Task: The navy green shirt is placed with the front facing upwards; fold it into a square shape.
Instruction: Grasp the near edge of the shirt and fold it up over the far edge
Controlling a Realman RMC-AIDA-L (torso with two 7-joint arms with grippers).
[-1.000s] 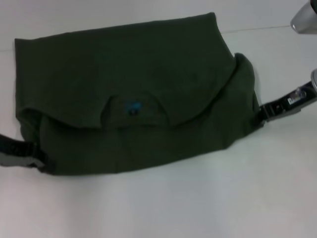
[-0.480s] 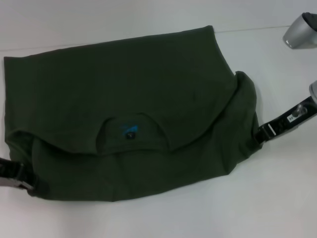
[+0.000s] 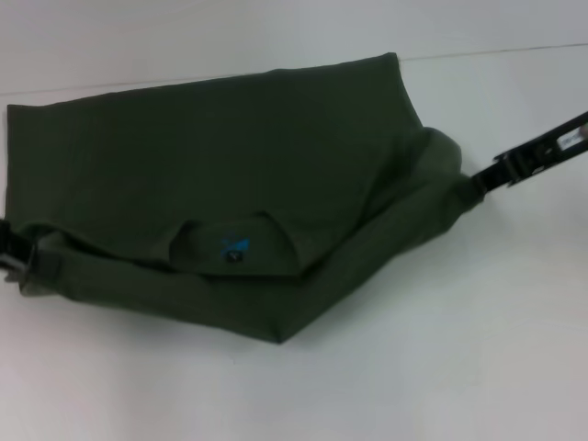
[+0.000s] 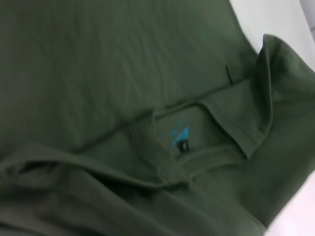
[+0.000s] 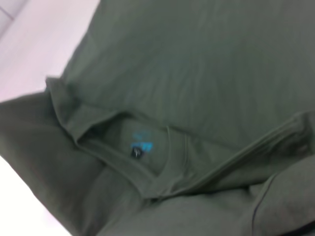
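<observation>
The navy green shirt [image 3: 211,156] lies across the white table, folded into a wide band, with its round collar and blue neck label [image 3: 234,248] showing near the front. My left gripper [image 3: 13,257] is at the shirt's left end, shut on the near layer of cloth. At the right end my right gripper [image 3: 480,179] is shut on the same layer, which is raised at its ends and sags between them. Both wrist views look down on the shirt [image 4: 98,73] [image 5: 206,64] and show the label [image 4: 179,140] [image 5: 140,147], not the fingers.
Bare white table [image 3: 441,349] spreads in front of the shirt and to its right. A thin seam line [image 3: 496,50] crosses the table at the back right.
Both grippers have moved up, carrying the near layer of the shirt. The front flap has narrowed and now comes to a point at the front.
</observation>
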